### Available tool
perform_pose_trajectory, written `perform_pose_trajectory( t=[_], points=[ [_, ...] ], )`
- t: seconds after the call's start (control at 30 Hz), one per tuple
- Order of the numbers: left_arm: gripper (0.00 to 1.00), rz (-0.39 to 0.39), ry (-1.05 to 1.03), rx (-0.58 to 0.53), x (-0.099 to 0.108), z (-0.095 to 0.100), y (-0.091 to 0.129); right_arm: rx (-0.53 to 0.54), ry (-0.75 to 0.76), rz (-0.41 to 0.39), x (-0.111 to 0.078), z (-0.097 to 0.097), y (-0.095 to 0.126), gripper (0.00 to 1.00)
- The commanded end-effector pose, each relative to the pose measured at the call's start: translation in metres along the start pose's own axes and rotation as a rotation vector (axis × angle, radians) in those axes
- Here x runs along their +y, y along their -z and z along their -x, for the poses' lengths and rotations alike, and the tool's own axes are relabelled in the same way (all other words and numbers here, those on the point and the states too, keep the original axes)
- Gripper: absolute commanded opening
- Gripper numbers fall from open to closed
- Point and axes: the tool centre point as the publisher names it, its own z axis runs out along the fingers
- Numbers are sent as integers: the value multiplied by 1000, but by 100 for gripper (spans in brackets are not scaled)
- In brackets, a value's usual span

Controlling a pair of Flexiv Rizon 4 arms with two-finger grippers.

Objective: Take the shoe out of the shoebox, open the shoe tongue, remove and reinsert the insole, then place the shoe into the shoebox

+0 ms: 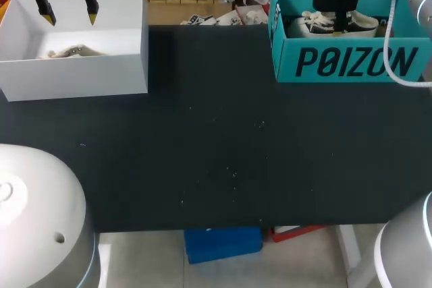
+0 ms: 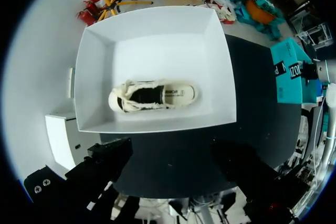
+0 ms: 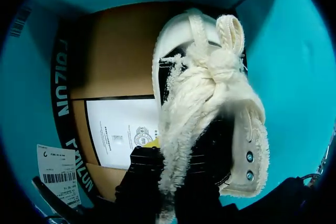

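Currently: left jaws hang apart above the white box [image 1: 74, 75] at the far left corner of the surface [image 1: 216, 160]. One cream sneaker [image 2: 152, 96] lies inside it, sole down, clear of the jaws. Right jaws are down inside the teal shoebox [image 1: 351, 62] at the far right, right at a second cream sneaker [image 3: 210, 93] with frayed laces knotted on top. Can't tell whether they're clamped on it. A printed sheet [image 3: 121, 129] lies on the box floor beside that sneaker.
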Motion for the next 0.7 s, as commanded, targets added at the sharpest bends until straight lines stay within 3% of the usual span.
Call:
perform_pose_trajectory(
  t=[0.03, 0.7],
  points=[
    [100, 2, 1, -1, 0, 0, 1, -11, -8, -8, -3, -3, 20, 0],
    [100, 2, 1, -1, 0, 0, 1, -158, -96, -31, -26, -47, 139, 0]
  ],
)
